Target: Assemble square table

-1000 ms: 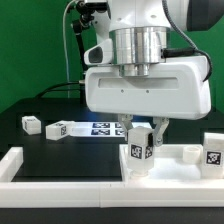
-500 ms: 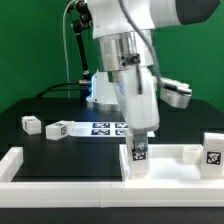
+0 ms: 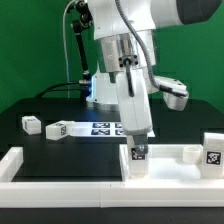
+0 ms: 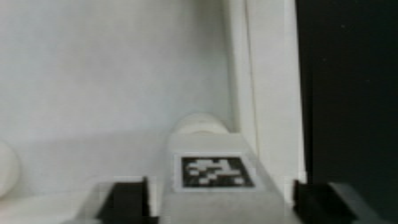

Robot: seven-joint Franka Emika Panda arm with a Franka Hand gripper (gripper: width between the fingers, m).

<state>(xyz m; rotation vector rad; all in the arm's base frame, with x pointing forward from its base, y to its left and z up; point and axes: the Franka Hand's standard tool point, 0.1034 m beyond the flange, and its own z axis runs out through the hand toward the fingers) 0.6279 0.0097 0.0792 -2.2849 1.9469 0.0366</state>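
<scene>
On the black table (image 3: 75, 148), the gripper (image 3: 138, 139) is hanging with jaws closed, gripping the upright leg (image 3: 139, 157) on the panel (image 3: 168, 166).

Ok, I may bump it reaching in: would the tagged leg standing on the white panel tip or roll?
The leg stands upright on its end, so a push near its top would probably tip it. It looks like chunky plastic, likely stiff and light. Its sides look flat, so it would hardly roll once down.
</scene>
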